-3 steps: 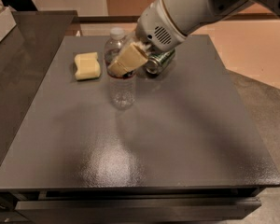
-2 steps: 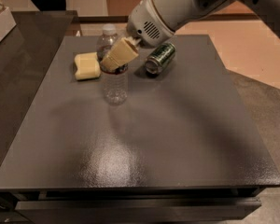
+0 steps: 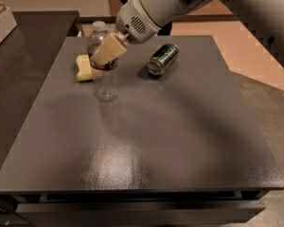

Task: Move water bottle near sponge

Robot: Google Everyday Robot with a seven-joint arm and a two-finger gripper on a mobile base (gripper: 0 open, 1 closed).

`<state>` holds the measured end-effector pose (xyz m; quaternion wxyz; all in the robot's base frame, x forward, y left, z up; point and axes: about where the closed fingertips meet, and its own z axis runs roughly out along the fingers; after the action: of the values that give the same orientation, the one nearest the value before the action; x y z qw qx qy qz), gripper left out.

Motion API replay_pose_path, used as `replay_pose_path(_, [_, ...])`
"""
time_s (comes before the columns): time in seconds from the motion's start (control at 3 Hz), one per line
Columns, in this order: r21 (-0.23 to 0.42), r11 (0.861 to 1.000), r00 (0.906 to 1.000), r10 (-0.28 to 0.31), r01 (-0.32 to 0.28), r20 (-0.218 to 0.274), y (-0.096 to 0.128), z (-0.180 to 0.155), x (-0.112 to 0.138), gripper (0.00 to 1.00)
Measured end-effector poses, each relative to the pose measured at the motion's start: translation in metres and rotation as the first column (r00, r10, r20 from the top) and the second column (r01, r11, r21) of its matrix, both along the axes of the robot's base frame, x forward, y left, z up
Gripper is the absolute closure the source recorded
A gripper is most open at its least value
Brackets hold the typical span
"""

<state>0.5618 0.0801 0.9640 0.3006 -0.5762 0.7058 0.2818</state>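
Since the water bottle (image 3: 105, 86), upright just right of the sponge (image 3: 83, 68) on the bench (image 3: 180, 126), looks light and crushable, the claw (image 3: 100, 56) clamped round its labelled middle suits it.

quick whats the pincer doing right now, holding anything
pincer: closed on the water bottle at its label band, close beside the sponge

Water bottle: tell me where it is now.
Camera view: the water bottle stands upright at the far left of the table, just right of the sponge, gripped at its label by the gripper, left of the green can.
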Motion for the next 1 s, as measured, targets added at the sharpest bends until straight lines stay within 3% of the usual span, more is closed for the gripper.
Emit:
replay_pose_path(0.33, [0.008,1.000,1.0000,-0.001,0.001,-0.006,0.011,-0.002,0.008,1.00])
replay_pose_path(0.67, [0.005,1.000,1.0000,-0.007,0.007,-0.003,0.020,-0.006,0.012,0.84])
replay_pose_path(1.0, [0.003,1.000,0.9999,-0.014,0.014,-0.004,0.025,-0.010,0.013,0.61])
